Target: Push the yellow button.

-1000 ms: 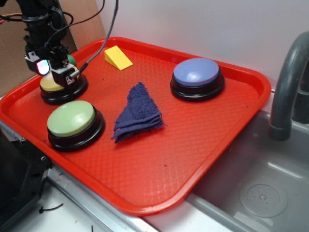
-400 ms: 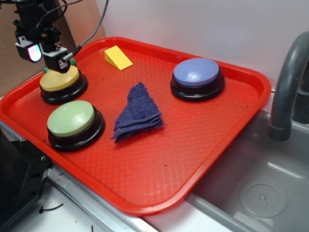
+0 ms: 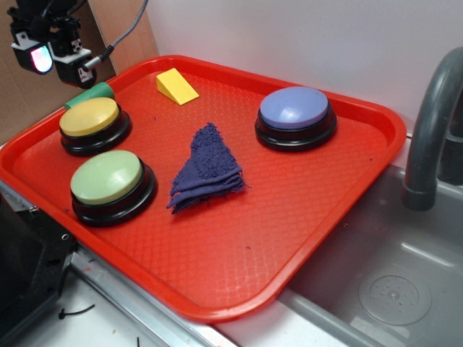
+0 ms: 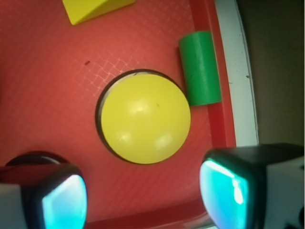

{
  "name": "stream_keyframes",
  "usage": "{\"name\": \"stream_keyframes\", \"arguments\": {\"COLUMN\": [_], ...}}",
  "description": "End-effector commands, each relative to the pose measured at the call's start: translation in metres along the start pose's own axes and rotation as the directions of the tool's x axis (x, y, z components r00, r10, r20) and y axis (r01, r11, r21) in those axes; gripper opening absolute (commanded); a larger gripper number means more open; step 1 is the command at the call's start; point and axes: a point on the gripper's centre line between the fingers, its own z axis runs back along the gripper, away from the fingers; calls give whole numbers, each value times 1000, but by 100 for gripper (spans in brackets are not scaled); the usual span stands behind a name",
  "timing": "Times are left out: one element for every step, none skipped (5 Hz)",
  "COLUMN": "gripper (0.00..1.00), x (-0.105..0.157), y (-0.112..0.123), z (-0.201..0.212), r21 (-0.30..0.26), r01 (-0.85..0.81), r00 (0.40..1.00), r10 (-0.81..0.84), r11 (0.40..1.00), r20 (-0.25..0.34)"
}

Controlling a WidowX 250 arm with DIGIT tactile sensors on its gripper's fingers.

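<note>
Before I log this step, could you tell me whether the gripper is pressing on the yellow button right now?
No. The gripper hangs open above the yellow button, clear of it; the wrist view shows the whole dome uncovered between the fingers.

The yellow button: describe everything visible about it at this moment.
The yellow button is round, with a matte yellow domed top on a glossy black base. It sits upright near the back left corner of the red tray, behind the green button. A green cylinder lies close beside it by the tray rim; whether they touch is unclear. Nothing presses the button: the gripper hangs open above it.
</note>
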Motion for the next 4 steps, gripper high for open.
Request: {"name": "stream_keyframes", "arguments": {"gripper": [100,100,100,100], "x": [3,1,0,-4], "y": [8,8,7,6], "z": [36,45,55,69], "r21": [15,13,19,27], "r01": [-30,-36,-48,-51], "r00": [996,995,994,993], "r10": [28,34,46,48], "r11": [999,999,999,998], "r20": [80,90,101,109]}}
